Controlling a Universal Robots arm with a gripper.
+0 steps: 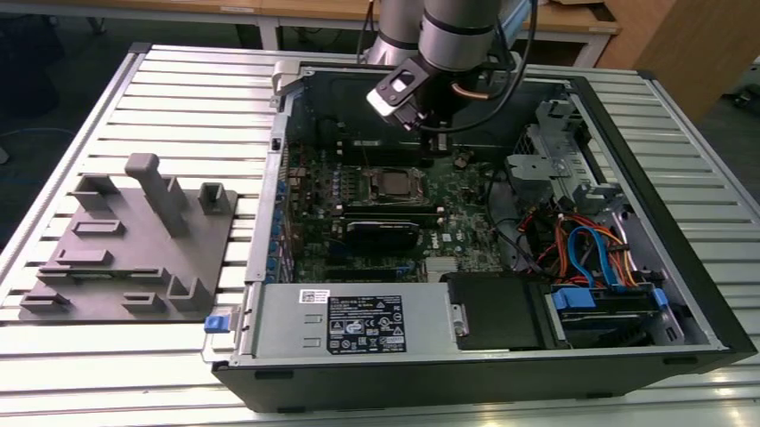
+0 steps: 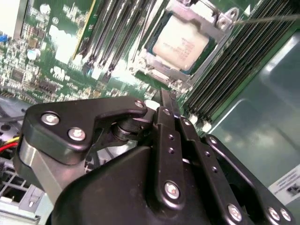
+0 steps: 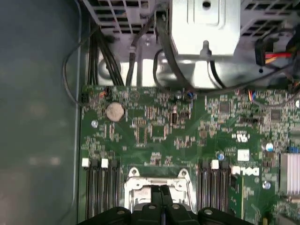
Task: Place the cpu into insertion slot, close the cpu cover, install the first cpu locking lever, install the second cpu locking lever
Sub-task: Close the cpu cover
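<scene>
The cpu (image 2: 180, 44), a silver-grey square chip, lies in the insertion slot (image 1: 390, 182) on the green board. The silvery cpu cover (image 2: 213, 35) lies flat around it, the chip showing through its window. A thin metal lever rod (image 2: 267, 18) runs out from the cover's corner. My gripper (image 2: 166, 98) hangs just above the socket, a little to one side of the chip, its two black fingers pressed together with nothing between them. In the first wrist view the gripper (image 3: 161, 190) sits over the socket's silver frame (image 3: 136, 185). In the exterior view the gripper (image 1: 442, 133) is over the board's far part.
The open computer case (image 1: 665, 267) lies on a slatted table (image 1: 178, 89). Black memory slots (image 2: 234, 65) flank the socket. A drive cage with coloured cables (image 1: 594, 253) is on the exterior view's right, a power supply (image 1: 356, 322) at the front. A grey fixture plate (image 1: 131, 240) lies left of the case.
</scene>
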